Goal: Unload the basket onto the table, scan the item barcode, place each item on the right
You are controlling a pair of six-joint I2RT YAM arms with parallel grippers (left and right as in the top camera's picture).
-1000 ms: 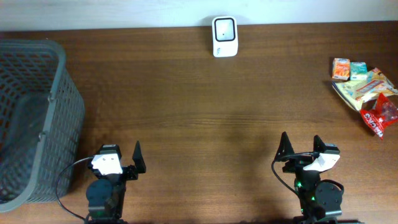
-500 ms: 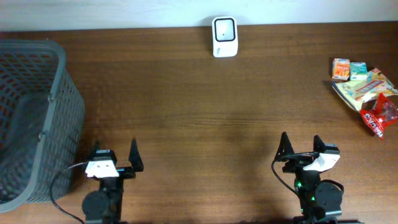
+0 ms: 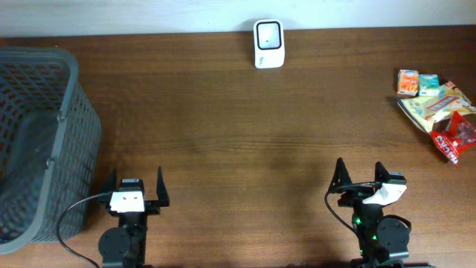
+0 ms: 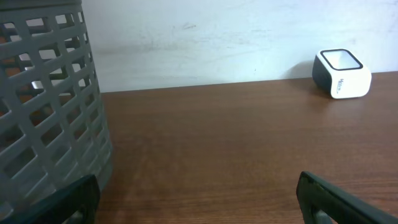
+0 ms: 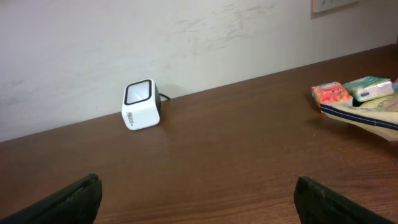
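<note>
— How many things do we count on the table?

— One barcode scanner, white with a dark window. It stands at the back edge in the middle, close against the wall. One grey mesh basket sits at the far left. At the far right there is a small heap of goods: one orange carton, one green carton just beside it, one pale packet and one red packet. That makes four we can tell apart.

— And the grippers?

— Two. The left gripper sits near the front edge, just right of the basket. The right gripper is near the front edge on the right side.

— How do we find the fingers?

— Both pairs are spread wide apart, holding nothing and touching nothing. In the left wrist view the dark fingers frame bare wood, with the basket wall at the left and the scanner far off at the right. In the right wrist view the fingertips sit at the lower corners. There the scanner is ahead to the left and the cartons are off to the right.

— What is in the basket?

— We see a dark patch through the mesh — object or shadow, we cannot tell.

— Where are the goods to scan?

— At the table's right edge, well apart from the scanner and from both grippers, though nearer the right one.
</note>
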